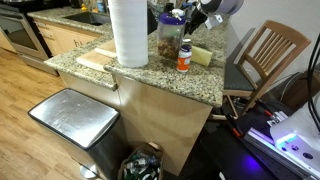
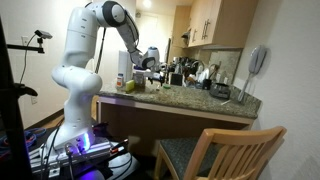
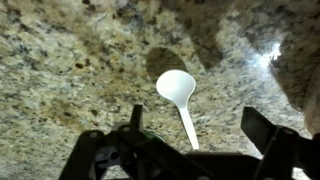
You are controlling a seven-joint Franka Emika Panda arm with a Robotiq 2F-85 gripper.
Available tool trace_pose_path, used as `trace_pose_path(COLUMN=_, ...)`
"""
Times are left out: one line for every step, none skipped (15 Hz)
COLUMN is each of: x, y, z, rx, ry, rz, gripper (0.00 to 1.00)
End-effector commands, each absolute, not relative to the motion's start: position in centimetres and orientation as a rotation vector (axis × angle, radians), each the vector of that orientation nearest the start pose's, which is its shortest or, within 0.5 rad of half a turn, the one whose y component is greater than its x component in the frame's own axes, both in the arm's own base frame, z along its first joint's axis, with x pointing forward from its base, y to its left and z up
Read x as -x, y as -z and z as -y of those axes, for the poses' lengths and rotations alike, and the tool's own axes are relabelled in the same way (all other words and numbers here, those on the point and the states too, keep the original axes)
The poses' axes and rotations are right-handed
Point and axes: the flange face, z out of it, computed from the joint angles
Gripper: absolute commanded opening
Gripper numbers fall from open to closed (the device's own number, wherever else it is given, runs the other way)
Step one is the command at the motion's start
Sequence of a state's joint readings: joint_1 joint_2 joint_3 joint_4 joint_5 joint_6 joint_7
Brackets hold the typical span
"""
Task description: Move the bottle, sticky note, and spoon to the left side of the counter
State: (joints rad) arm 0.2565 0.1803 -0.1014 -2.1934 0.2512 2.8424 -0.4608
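A white plastic spoon [image 3: 178, 92] lies on the speckled granite counter [image 3: 60, 60] in the wrist view, bowl away from me, handle running in between my fingers. My gripper [image 3: 198, 125] is open and empty above it. In an exterior view the small orange bottle [image 1: 184, 55] with a dark cap stands near the counter [image 1: 170, 82] edge. The pale yellow-green sticky note [image 1: 204, 54] lies just beside it. My gripper [image 1: 192, 18] hangs over the back of the counter behind them. The spoon is hidden in both exterior views.
A tall white paper towel roll [image 1: 128, 32] and a clear jar with a blue lid [image 1: 170, 38] stand on the counter next to the bottle. A wooden chair [image 1: 268, 55] stands beside the counter, a steel bin [image 1: 75, 118] below it. Clutter lines the back wall [image 2: 195, 75].
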Motion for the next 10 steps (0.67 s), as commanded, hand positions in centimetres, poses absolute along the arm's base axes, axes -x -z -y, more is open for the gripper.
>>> trace_pose_path(x=-59.9, y=-33.5, z=-8.7, rx=2.934, ry=0.771, rz=0.594, gripper=1.0)
trace_pose_path(x=-60.2, y=-33.2, z=-8.7, rx=2.937, ry=0.787, rz=0.586, gripper=1.0)
trace_pose_path(x=-60.6, y=-33.0, z=-8.4, rx=2.944, ry=0.809, rz=0.571, gripper=1.0)
trace_pose_path(x=-61.1, y=-33.1, z=-8.0, rx=2.944, ry=0.825, rz=0.555, gripper=1.0)
trace_pose_path(x=-61.3, y=-33.1, z=-7.5, rx=2.946, ry=0.832, rz=0.542, gripper=1.0)
trace_pose_path(x=-61.5, y=-32.8, z=-7.2, rx=2.944, ry=0.822, rz=0.529, gripper=1.0)
trace_pose_path(x=-61.6, y=-32.5, z=-6.9, rx=2.939, ry=0.799, rz=0.512, gripper=1.0)
trace_pose_path(x=-61.7, y=-32.3, z=-6.6, rx=2.936, ry=0.793, rz=0.496, gripper=0.75)
trace_pose_path(x=-61.8, y=-32.2, z=-6.5, rx=2.926, ry=0.773, rz=0.487, gripper=0.73)
trace_pose_path(x=-61.7, y=-32.1, z=-6.5, rx=2.915, ry=0.757, rz=0.486, gripper=0.67)
